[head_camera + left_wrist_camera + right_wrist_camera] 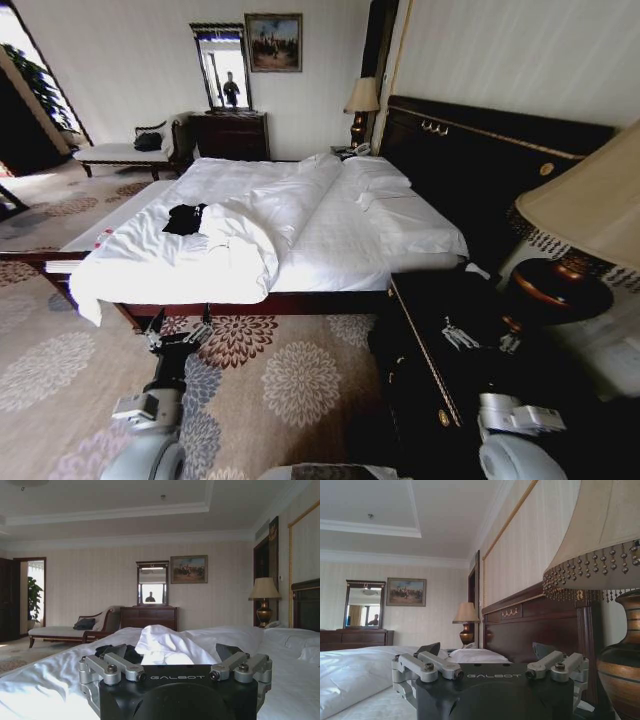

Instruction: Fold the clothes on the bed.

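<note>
One black T-shirt (pixel 184 219) lies crumpled on the bed (pixel 330 245) beside a bunched white duvet (pixel 245 235), well ahead of the left gripper (pixel 178 333), which hangs low by the bed's side over the carpet (pixel 290 385) with its jaws spread wide and holding nothing. Off to the shirt's right, the right gripper (pixel 478 338) hovers over a dark nightstand (pixel 440 350) next to a lamp (pixel 575 235), its jaws likewise wide open and empty.

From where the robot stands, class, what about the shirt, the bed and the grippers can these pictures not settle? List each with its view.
- T-shirt, head view: a small crumpled dark heap; lettering and sleeves too small to make out.
- T-shirt, left wrist view: mostly hidden behind the left gripper and the duvet.
- Bed, right wrist view: cut off by the picture's edge and the right gripper.
</note>
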